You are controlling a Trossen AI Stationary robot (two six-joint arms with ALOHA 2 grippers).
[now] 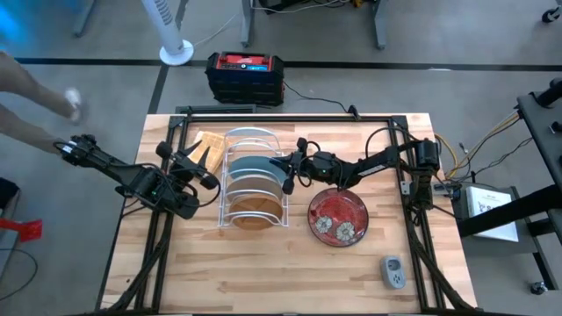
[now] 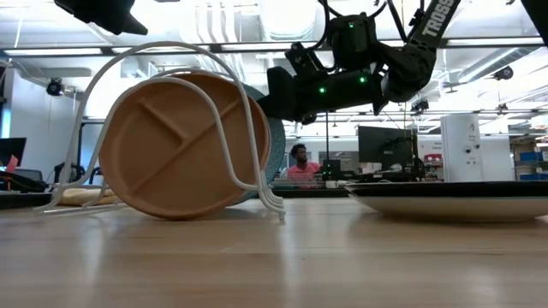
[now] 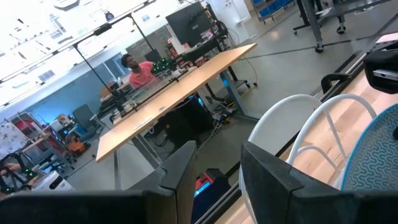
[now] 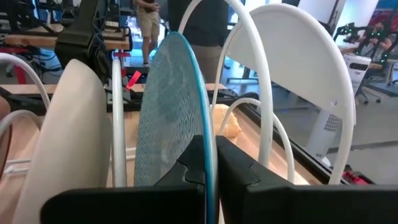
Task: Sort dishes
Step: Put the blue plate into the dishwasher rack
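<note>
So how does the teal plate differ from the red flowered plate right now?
The teal plate stands on edge in the white wire rack, while the red flowered plate lies flat on the table. The right tool is shut on the teal plate's rim; nothing touches the red one. Both are round and of similar size.

A: Is there any text that can be read?

B: Only one. In the low view, the dark arm (image 2: pixel 424 34) that comes in from above carries white letters, "TROSS", cut off by the picture's edge.

A: And on the desk, the plates or the room behind?

B: Nothing there is clear enough to read.
</note>
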